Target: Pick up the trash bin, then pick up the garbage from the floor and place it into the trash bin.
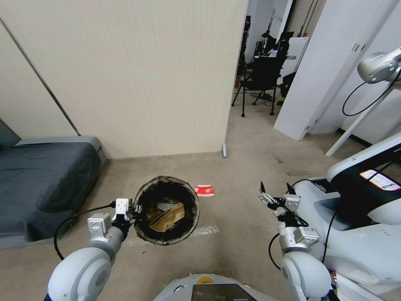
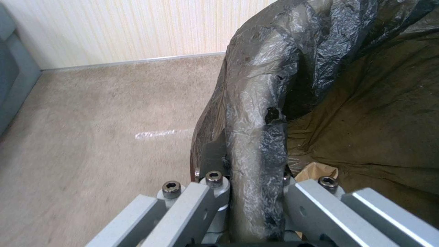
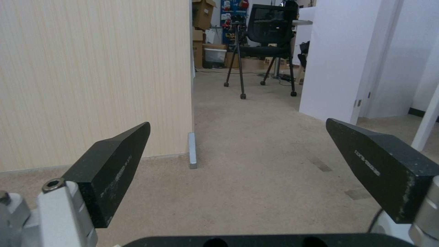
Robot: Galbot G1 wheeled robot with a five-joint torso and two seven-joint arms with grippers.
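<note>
While the robot faces a beige wall panel [image 1: 125,75] at 12 o'clock and the grey bed [image 1: 41,184] at 9 o'clock, the carpeted floor [image 1: 242,200] stretches ahead toward a doorway at 1 o'clock. The trash bin [image 1: 167,209], a round bucket lined with a dark crinkled bag folded over its rim, hangs at 11 o'clock, carried at the end of the left arm. The left claw [image 1: 131,212] is clamped over the rim at the bin's own 9 o'clock edge, 1 finger inside and 1 outside, the liner [image 2: 256,137] pinched between them. Inside lies crumpled brown paper [image 1: 167,217]. The bin looks light and fairly stiff, but the film liner is slick and already torn, so a rim hold seems liable to slip or tilt if swung.

The right claw [image 1: 275,193] hovers at 3 o'clock, spread wide and holding nothing, its black fingers [image 3: 114,164] pointing toward the doorway.

Just beyond the bin at 12 o'clock, 1 red-and-white carton [image 1: 204,190] lies flat on the floor. It looks thin, light and crushable; taking it across its short edges seems best.
</note>
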